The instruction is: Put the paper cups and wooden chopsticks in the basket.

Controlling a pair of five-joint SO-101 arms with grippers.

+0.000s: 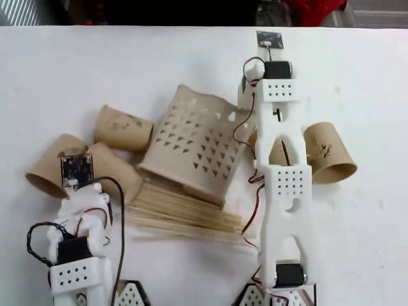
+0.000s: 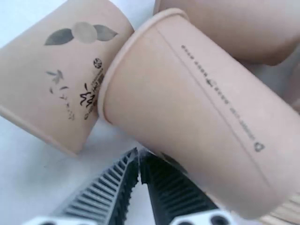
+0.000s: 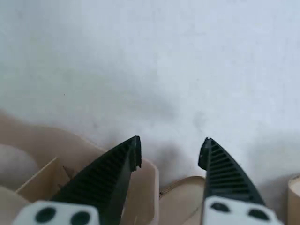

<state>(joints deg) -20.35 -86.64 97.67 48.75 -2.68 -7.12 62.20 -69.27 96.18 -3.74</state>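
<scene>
A tan perforated basket (image 1: 191, 143) sits mid-table, with a pile of wooden chopsticks (image 1: 185, 213) on its near side. Three paper cups lie on their sides left of it (image 1: 48, 167) (image 1: 124, 127) (image 1: 118, 171). A further cup (image 1: 328, 153) lies right of the right arm (image 1: 284, 172). My left gripper (image 2: 139, 159) is shut with nothing in it, its tips just under one cup (image 2: 187, 108) and beside a printed cup (image 2: 56, 79). Over bare table beyond the basket edge (image 3: 70, 145), my right gripper (image 3: 171, 150) stands open and empty.
The white table (image 1: 357, 76) has free room at the far side and far right. The right arm stretches over the basket's right side, and a partly hidden cup (image 1: 278, 152) lies beneath it. Chopstick ends (image 2: 287, 212) show beside the cups by the left gripper.
</scene>
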